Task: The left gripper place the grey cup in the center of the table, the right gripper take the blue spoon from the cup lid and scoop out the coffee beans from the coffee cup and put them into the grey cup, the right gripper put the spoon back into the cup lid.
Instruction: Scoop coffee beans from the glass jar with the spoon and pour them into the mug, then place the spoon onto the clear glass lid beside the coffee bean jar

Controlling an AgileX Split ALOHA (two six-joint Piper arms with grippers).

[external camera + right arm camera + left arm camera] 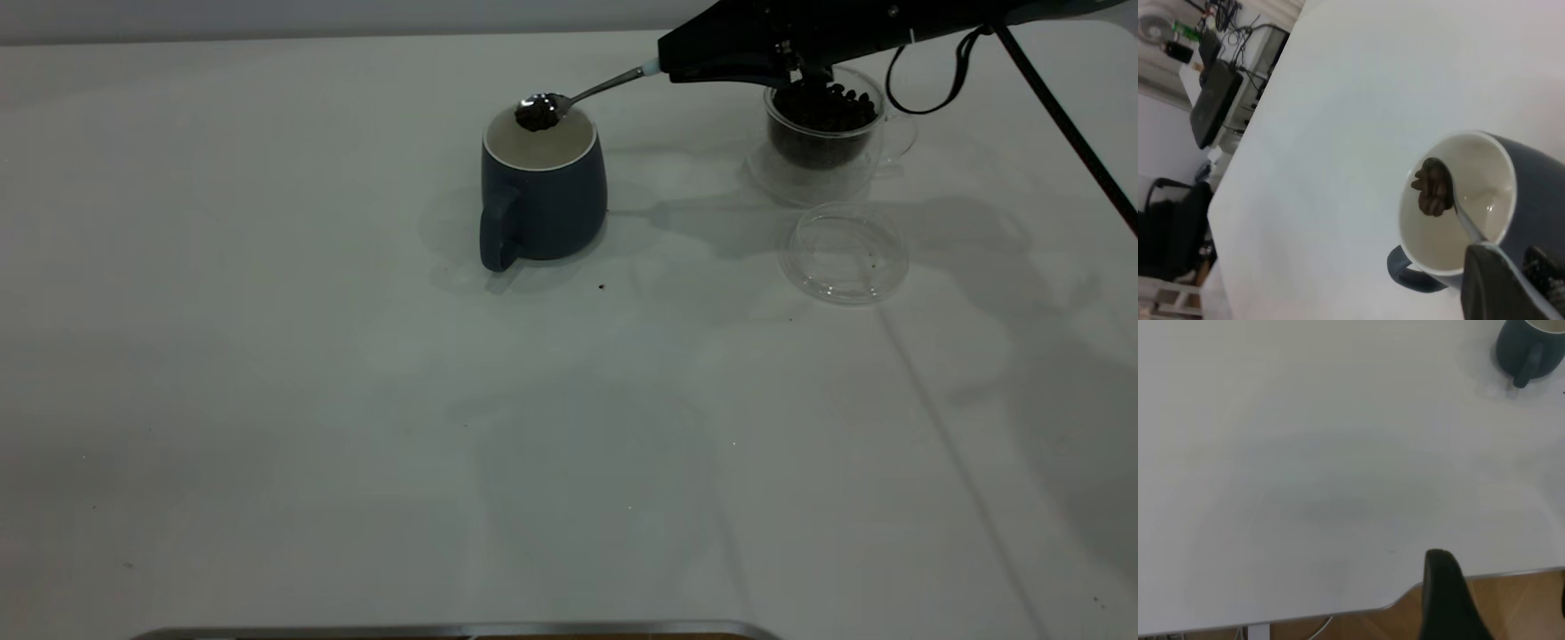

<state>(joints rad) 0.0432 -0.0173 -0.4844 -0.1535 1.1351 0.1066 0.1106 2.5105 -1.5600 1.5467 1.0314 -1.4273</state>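
Grey cup (542, 197), white inside, loaded spoon (540, 111) above

Dark blue-grey cup (543, 197) with cream inside, silver spoon (569, 100) of brown beans (1432, 187), clear glass lid (843, 253), white table (311, 400).

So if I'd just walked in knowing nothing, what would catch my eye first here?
Probably the spoon, heaped with coffee beans, held right over the open mouth of the grey cup near the table's middle. The right arm's claw grips its handle, reaching in from the right. Behind that arm stands a clear coffee cup full of dark beans, with its lid lying empty on the table in front.
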